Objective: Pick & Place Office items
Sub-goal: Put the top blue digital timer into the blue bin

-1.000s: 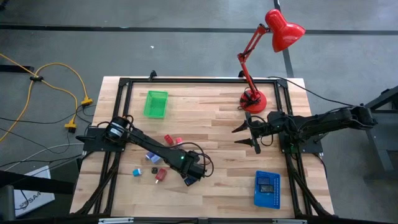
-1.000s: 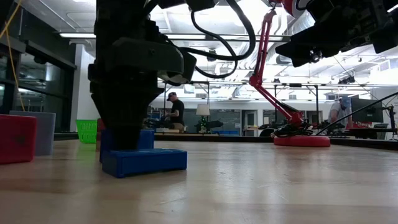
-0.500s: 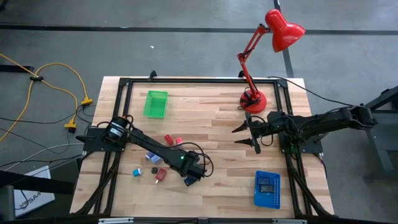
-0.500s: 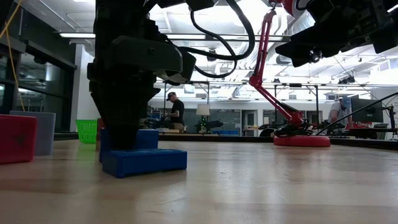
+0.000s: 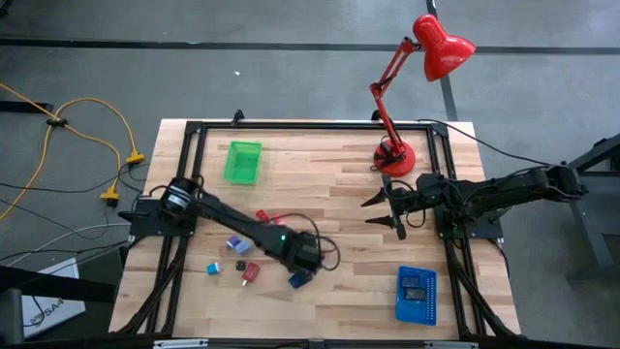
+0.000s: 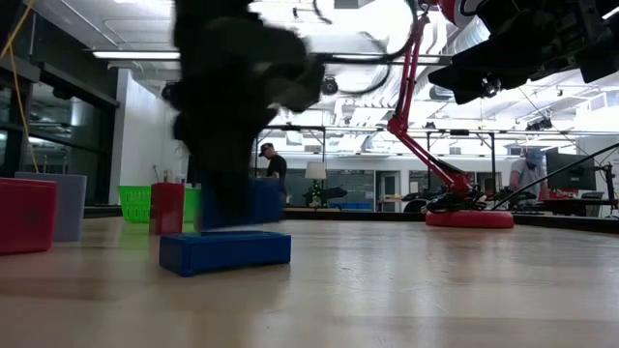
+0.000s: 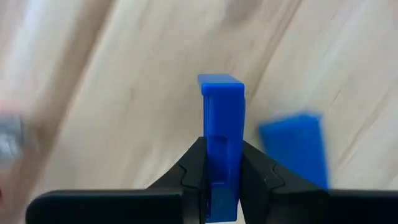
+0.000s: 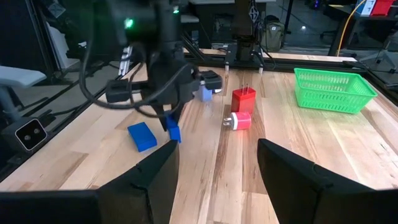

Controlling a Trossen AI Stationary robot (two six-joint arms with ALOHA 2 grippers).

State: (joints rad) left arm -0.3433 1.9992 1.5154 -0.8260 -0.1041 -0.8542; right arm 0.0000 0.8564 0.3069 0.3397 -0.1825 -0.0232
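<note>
My left gripper [image 5: 308,260] is shut on a small blue block [image 7: 222,112] near the table's middle front; it shows blurred in the low view [image 6: 237,205]. A second blue block [image 5: 297,281] lies flat on the wood beside it [image 8: 142,135]. Other office items lie to its left: two red pieces [image 5: 269,217], a lilac one [image 5: 234,244], a teal one [image 5: 212,266], a black one [image 5: 240,265] and another red one [image 5: 251,272]. My right gripper [image 5: 383,211] waits open at the right, above the table. My left gripper pinches the blue block's two broad faces [image 7: 214,163] between its two fingers [image 7: 194,163]. The fingers come from above, pointing steeply down. The block stands on edge, reaches past the fingertips and hangs a little above the table [image 8: 173,132].
A green tray [image 5: 243,162] sits at the far left and a blue perforated tray [image 5: 417,294] at the near right. A red desk lamp [image 5: 395,153] stands at the far right. Bare wood lies between the trays.
My left gripper has shut on the blue block, then risen and gone a little toward the table's right edge, lifting that block clear. The other blue block has stayed where it lay.
</note>
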